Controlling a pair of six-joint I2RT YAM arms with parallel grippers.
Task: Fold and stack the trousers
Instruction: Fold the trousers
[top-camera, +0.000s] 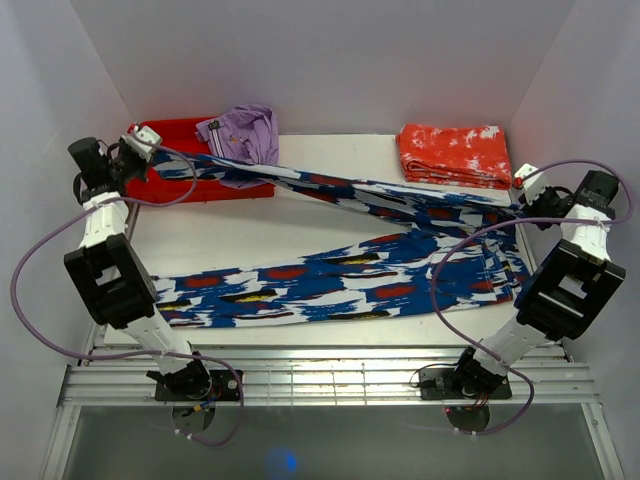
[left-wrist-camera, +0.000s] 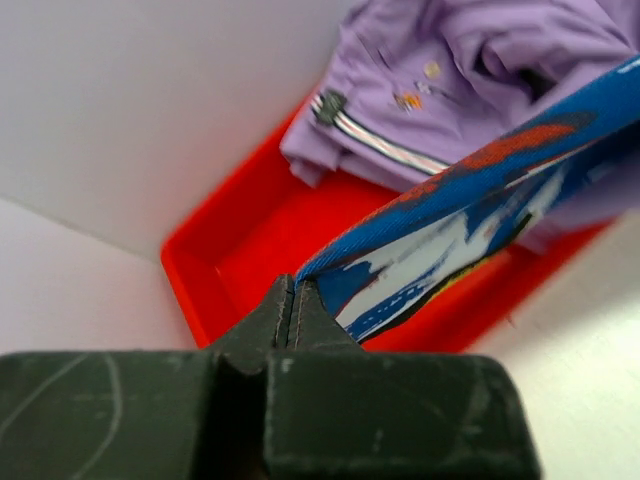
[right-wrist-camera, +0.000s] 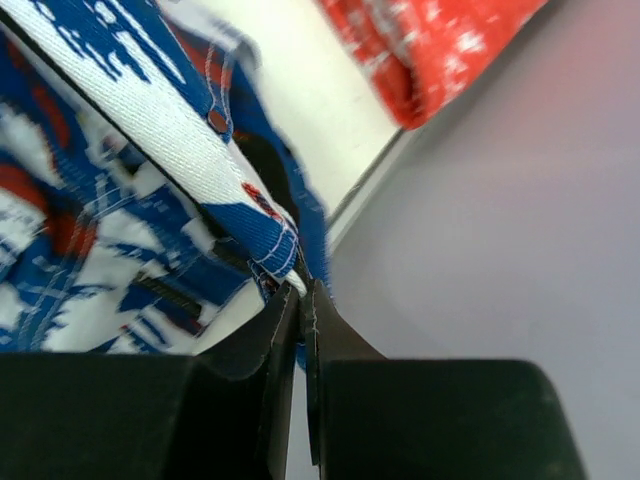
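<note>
The trousers (top-camera: 330, 280), in a blue, white and black print with red patches, lie spread across the table. One leg lies flat along the front. The other leg (top-camera: 340, 185) is stretched taut in the air between both arms. My left gripper (top-camera: 152, 148) is shut on that leg's end (left-wrist-camera: 420, 240) above the red bin. My right gripper (top-camera: 520, 195) is shut on the waist end (right-wrist-camera: 250, 215) at the right side. In both wrist views the jaws pinch the fabric at their tips.
A red bin (top-camera: 190, 185) at the back left holds a lilac garment (top-camera: 245, 135). A folded orange-red garment with white splotches (top-camera: 455, 155) lies at the back right. White walls enclose the table on three sides.
</note>
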